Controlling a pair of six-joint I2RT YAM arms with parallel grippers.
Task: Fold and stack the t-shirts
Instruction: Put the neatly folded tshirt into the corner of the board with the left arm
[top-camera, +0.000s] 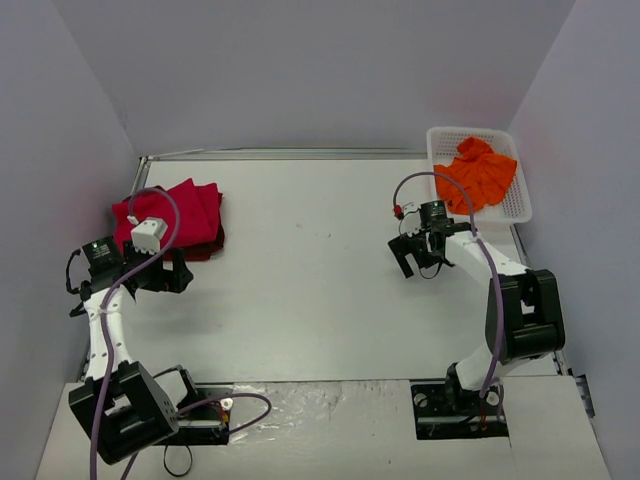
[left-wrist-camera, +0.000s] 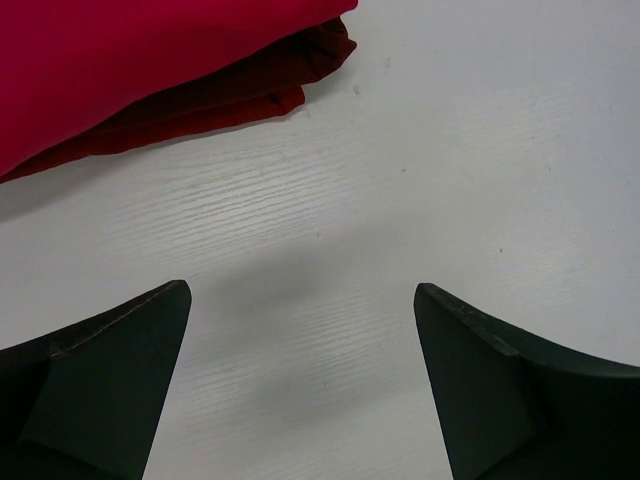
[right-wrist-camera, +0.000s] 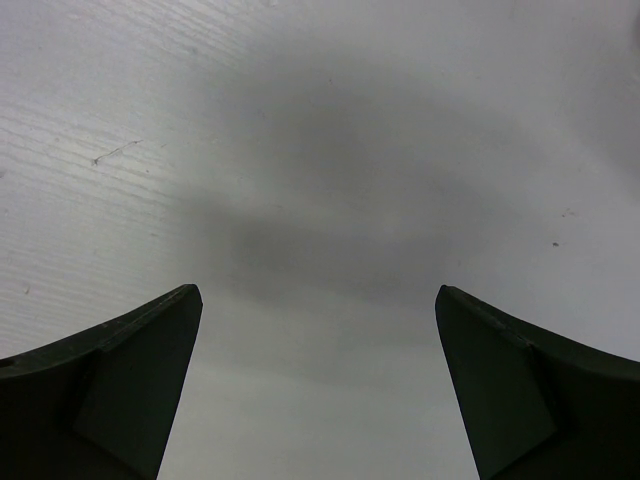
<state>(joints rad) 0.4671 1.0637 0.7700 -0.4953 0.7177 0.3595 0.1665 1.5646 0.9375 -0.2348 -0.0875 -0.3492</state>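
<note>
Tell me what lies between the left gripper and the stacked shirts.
Only bare table, seen in the left wrist view: nothing sits between the open left gripper and the maroon shirt lying under the red shirt.

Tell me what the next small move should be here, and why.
Probably the right gripper should reach toward the white basket to take the orange t-shirt. That shirt lies crumpled in the basket, while the red t-shirt sits folded on the maroon t-shirt at the far left. Both grippers are open and empty, and the right one is nearer the basket.
</note>
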